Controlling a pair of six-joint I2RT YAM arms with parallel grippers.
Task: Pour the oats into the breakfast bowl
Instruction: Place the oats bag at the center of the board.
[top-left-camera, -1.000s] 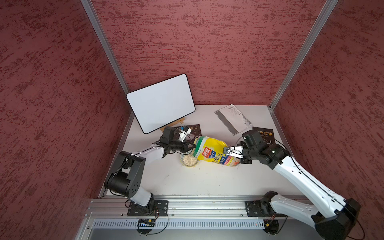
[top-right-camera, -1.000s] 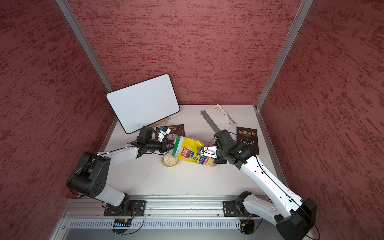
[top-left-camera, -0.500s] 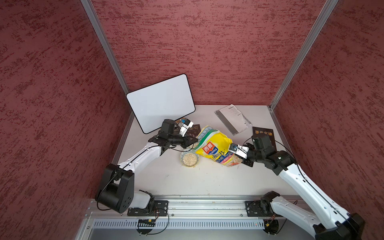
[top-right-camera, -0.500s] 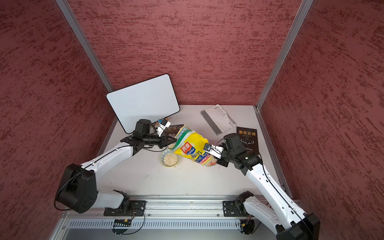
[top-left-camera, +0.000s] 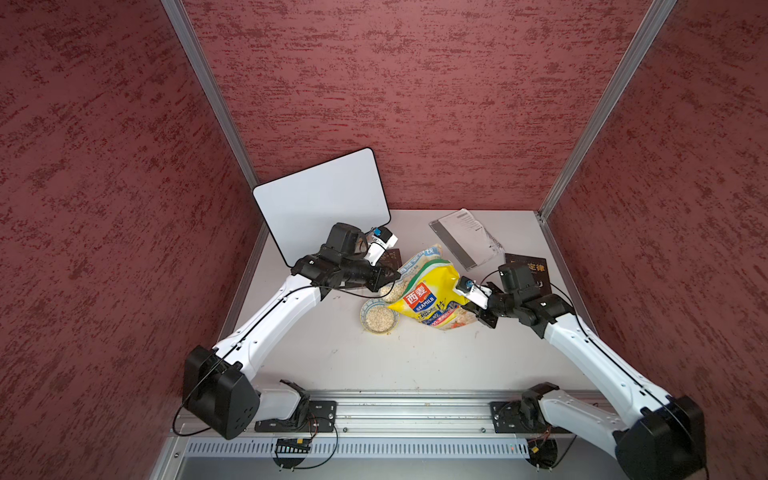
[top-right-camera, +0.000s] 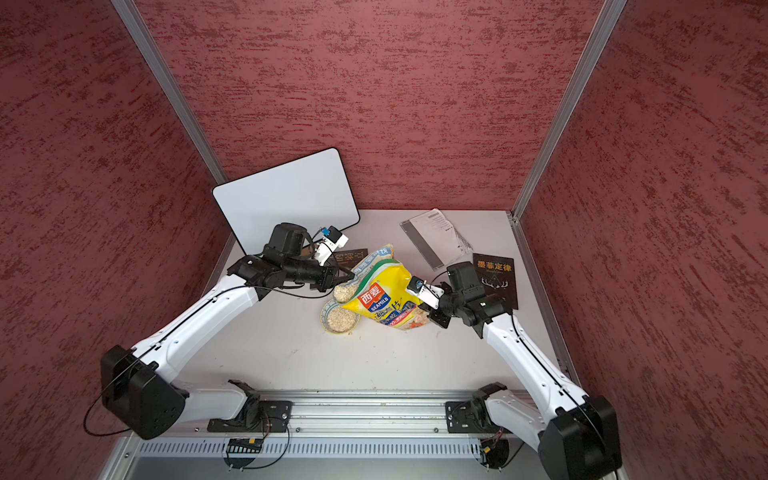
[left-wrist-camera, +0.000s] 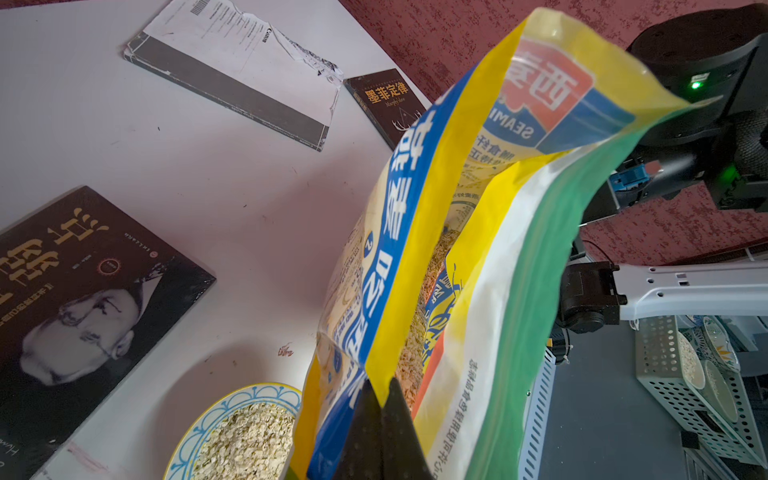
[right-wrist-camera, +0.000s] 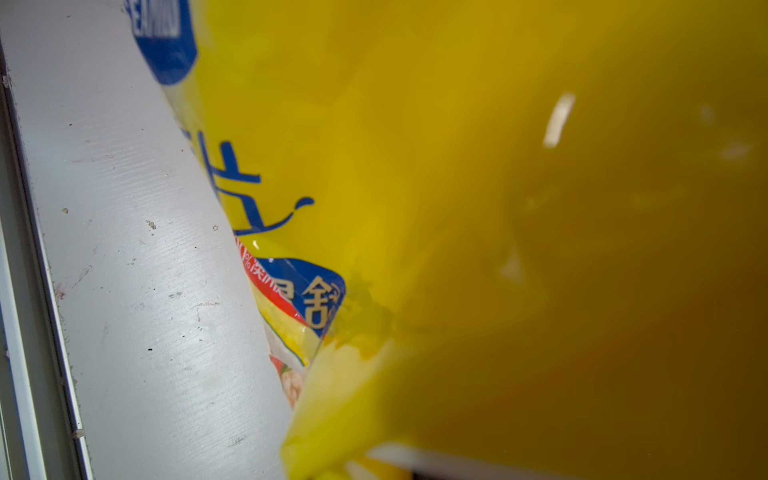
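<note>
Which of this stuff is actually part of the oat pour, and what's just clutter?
In the job: oat bag, oats, breakfast bowl, left gripper and right gripper, both shut on the bag.
Lying about: whiteboard, Canon booklet, Murphy's law book, portrait-cover book.

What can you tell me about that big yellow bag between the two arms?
The yellow bag is crinkly plastic with a green top band, a red-and-blue SEAMILD logo and blue lettering. Its mouth is open, oats showing inside. It is held tilted beside the bowl, the left pincer pinching its mouth edge, the right pincer gripping its bottom.
</note>
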